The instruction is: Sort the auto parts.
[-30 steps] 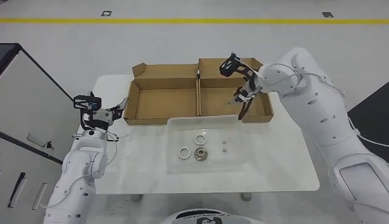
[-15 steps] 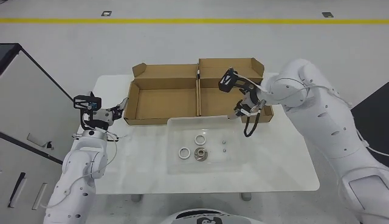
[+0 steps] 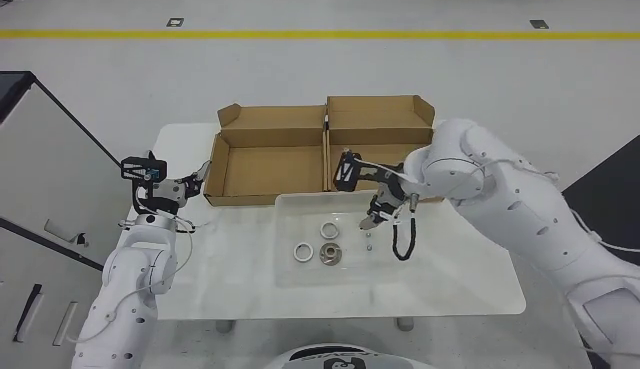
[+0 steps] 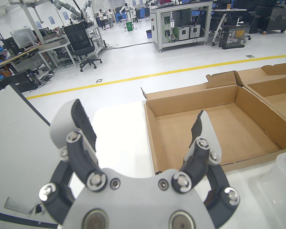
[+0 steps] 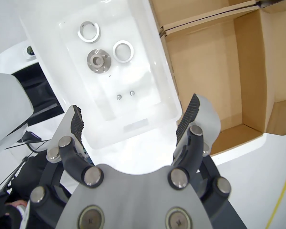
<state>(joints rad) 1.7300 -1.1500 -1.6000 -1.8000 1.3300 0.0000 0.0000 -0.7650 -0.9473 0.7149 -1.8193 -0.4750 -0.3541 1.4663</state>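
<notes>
1. Right gripper (image 3: 370, 224) (image 5: 134, 106): one second ago I held it above the right box (image 3: 380, 159) (image 5: 205, 72), behind the tray (image 3: 285, 269) (image 5: 147, 77). It has since travelled across the tray's rear wall and now hangs over the tray's right half. The jaws are spread wide and carry nothing.
2. Left gripper (image 3: 197, 177) (image 4: 138, 109): position unchanged, well to the left of the tray and level with the left box (image 3: 265, 164) (image 4: 205, 125). The jaws are wide and empty.
3. Parts (none has shifted across the frames): all lie on the tray floor.
   - Two rings (image 3: 329, 230) (image 5: 123, 51), one near the tray's centre and the other nearer its left front.
   - One flanged hub (image 3: 331, 254) (image 5: 99, 61), just in front of the central ring.
   - Two small fasteners (image 3: 369, 235) (image 5: 132, 93), right of centre, directly below my right gripper.
4. Markings: one ring's face carries a small stamp, too fine to read.
</notes>
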